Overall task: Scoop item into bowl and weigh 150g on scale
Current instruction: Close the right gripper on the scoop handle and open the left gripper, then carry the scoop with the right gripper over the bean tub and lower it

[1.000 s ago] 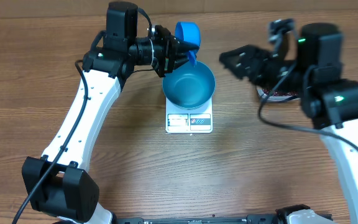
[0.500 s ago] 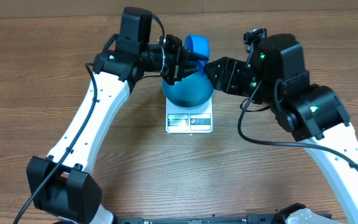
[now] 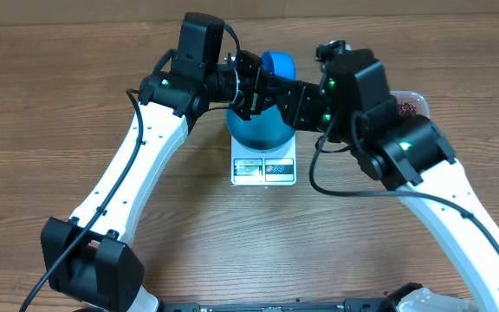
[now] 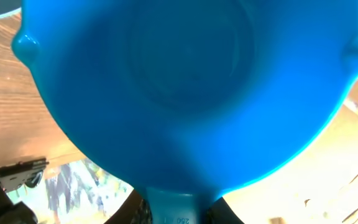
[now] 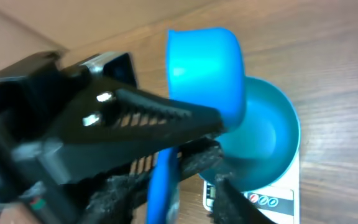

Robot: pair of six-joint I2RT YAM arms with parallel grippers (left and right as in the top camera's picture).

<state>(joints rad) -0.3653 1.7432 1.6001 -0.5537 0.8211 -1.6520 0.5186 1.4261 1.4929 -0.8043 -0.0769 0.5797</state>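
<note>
Swapping the small blue plastic scoop [image 5: 207, 71] above the round deep blue bowl [image 5: 272, 140]
Your left fingers [image 3: 246, 83] are clamping its handle; your right fingers [image 5: 160, 112] are straddling it, contact unclear: be squaring them before releasing.

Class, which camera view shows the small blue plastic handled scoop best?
The right wrist view: the small blue plastic handled scoop shows its cup and handle above the round blue bowl. The left wrist view is mostly filled by its cup; overhead, the arms hide most of it.
</note>
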